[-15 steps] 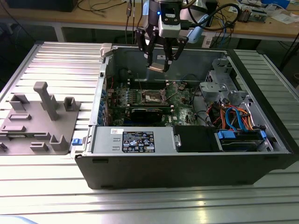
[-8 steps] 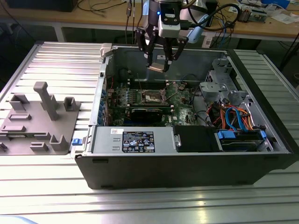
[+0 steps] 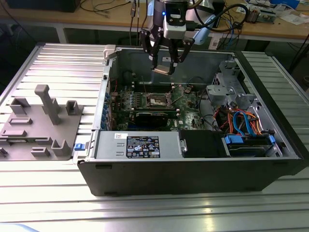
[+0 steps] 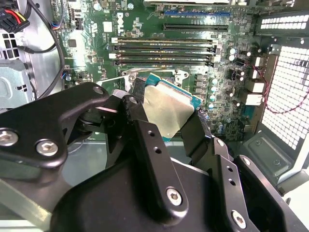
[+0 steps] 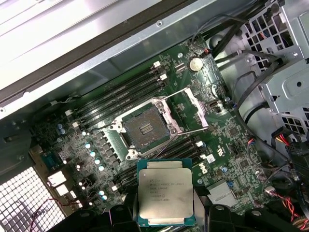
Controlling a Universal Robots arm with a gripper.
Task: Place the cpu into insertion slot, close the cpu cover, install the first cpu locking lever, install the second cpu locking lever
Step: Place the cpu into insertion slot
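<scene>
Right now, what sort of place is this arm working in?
Probably a robotics or electronics lab workbench: an opened computer case sits on a ribbed aluminium table, a wooden bench strewn with cables runs behind it, and a grey parts fixture lies at the exterior view's left.

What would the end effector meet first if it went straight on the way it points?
Likely the motherboard at or near the open slot, met first by the cpu that the end effector grips; depth is unclear.
</scene>
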